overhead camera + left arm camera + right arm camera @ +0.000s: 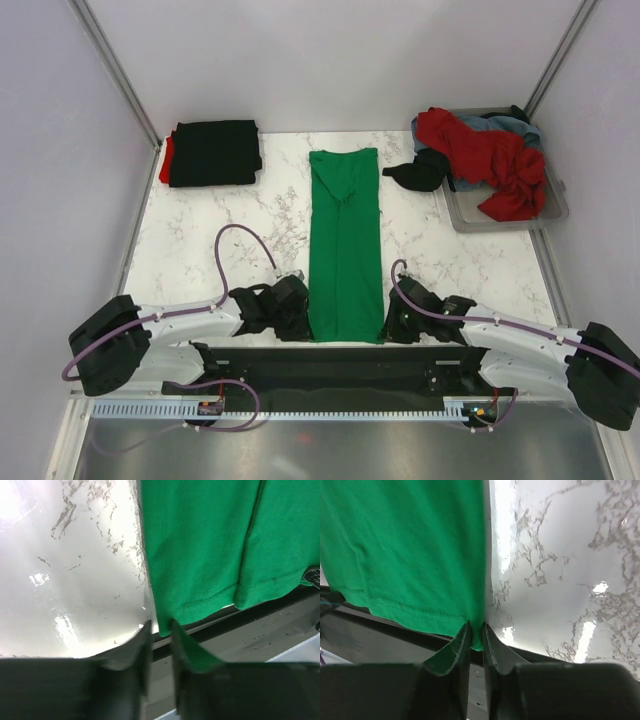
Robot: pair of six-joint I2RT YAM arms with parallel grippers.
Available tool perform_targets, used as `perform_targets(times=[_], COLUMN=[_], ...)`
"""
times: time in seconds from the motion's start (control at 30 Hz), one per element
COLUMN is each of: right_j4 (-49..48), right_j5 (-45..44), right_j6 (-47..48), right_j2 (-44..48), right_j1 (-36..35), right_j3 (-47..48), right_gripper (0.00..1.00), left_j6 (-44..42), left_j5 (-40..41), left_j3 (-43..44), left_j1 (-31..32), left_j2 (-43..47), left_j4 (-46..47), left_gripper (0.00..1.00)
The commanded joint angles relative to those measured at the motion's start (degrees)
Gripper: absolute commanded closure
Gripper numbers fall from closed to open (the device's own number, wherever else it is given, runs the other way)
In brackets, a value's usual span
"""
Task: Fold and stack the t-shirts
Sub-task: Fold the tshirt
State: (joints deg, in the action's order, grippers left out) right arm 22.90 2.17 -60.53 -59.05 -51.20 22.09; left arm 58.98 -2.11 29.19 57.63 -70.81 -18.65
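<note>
**Tray Overflowing as Arms Take Up Green Shirt**

A clear tray [500, 222] at the table's [200, 230] far right is holding a crumpled red shirt [490, 150] over a grey-blue shirt [500, 124], with a black shirt [420, 172] spilling over its left rim. The green shirt [345, 250] is lying in a long strip mid-table. The right gripper [476, 627] is pinching its near right hem corner. The left gripper [160, 627] is straddling the near left corner, grip unclear. A folded stack [215, 152], black over red, is sitting far left.

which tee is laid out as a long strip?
The green t-shirt, mid-table. The black t-shirt is a folded square far left; the red t-shirt is bunched in the tray.
</note>
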Motion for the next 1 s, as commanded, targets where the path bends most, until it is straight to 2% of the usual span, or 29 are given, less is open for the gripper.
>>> perform_targets(times=[0.0,0.1,0.17,0.33,0.4,0.53,0.63,0.73,0.97], right_j4=[0.4,0.9,1.9,6.4,9.0,17.1,19.3,19.6,19.5], right_j5=[-0.8,-1.3,-1.4,-2.9,-4.7,-11.8,-16.1,-18.1,-20.6], right_j6=[-2.7,-2.7,-2.7,-3.0,-2.3,0.5,3.3,8.0,18.3], right_j2=[1.1,1.3,1.7,3.7,3.9,1.4,-2.4,-7.4,-21.8], right_j1=[-1.1,-1.2,-1.3,-2.0,-2.1,-2.0,-1.4,1.1,9.1], right_j3=[-1.6,-1.5,-0.7,2.5,7.1,17.7,24.7,31.1,46.8], right_gripper=[0.83,0.94,1.0,1.0,1.0,1.0,1.0,1.0,1.0], left_j6=[1.2,1.5,1.5,2.5,2.2,-1.6,-5.2,-8.6,-17.1], left_j5=[0.7,0.9,0.4,0.9,1.8,8.1,12.3,14.1,11.9], left_j3=[-0.6,-0.5,-0.2,1.6,3.5,14.4,21.9,27.1,37.8], left_j1=[0.5,0.4,0.5,0.9,1.0,0.8,0.3,-2.1,-12.8], left_j2=[-0.5,-0.8,-0.3,3.9,6.1,6.3,3.3,0.0,-8.0], left_j4=[1.9,1.9,1.4,-2.9,-6.5,-14.6,-19.7,-21.9,-21.7], left_gripper=[0.79,0.98,0.98,0.98,0.98,0.98,0.98,0.98,0.98])
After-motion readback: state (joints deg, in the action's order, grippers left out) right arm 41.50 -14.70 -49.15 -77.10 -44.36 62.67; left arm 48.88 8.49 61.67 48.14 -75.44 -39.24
